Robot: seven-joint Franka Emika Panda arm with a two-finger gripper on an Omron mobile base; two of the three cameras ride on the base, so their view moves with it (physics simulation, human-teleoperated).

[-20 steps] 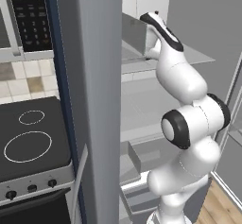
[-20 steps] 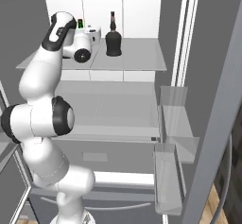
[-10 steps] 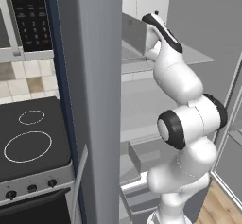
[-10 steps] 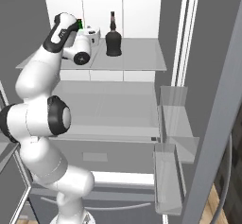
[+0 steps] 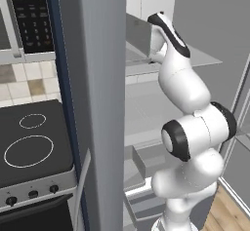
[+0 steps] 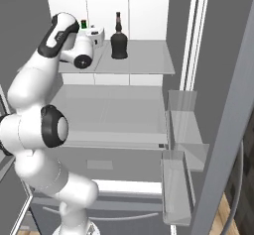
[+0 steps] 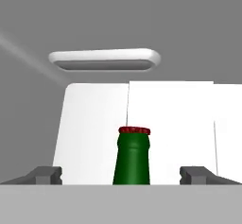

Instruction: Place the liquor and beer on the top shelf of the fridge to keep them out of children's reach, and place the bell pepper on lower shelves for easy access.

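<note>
Pincer: the two-finger pincer (image 7: 124,173) of the white arm is spread wide; its dark fingertips (image 7: 45,175) stand apart on both sides of the bottle neck and do not touch it.
Beer: the slim green glass bottle with the small red cap (image 7: 133,157) stands upright between the open fingers; in the right base view only its top (image 6: 84,24) shows behind the white hand.
Liquor: the squat black bottle with the round body and thin neck (image 6: 119,40) stands upright on the same shelf, just beside the hand, towards the middle of the fridge.
Top shelf: the uppermost wide translucent grey glass shelf (image 6: 149,63) carries both bottles; its front part is bare.
Fridge: the tall grey appliance with the white inner back wall (image 6: 149,16) is open; a long white light bar (image 7: 104,60) sits in its ceiling above the beer.
Lower shelves: the wide translucent grey shelves (image 6: 116,112) lie under the top one.
Door bins: the clear bins (image 6: 184,130) hang at the right.
In the way: the grey fridge door hides the left part of the inside in the left base view.
Stove: a black cooktop with white rings (image 5: 29,144) stands to the left of the fridge.
</note>
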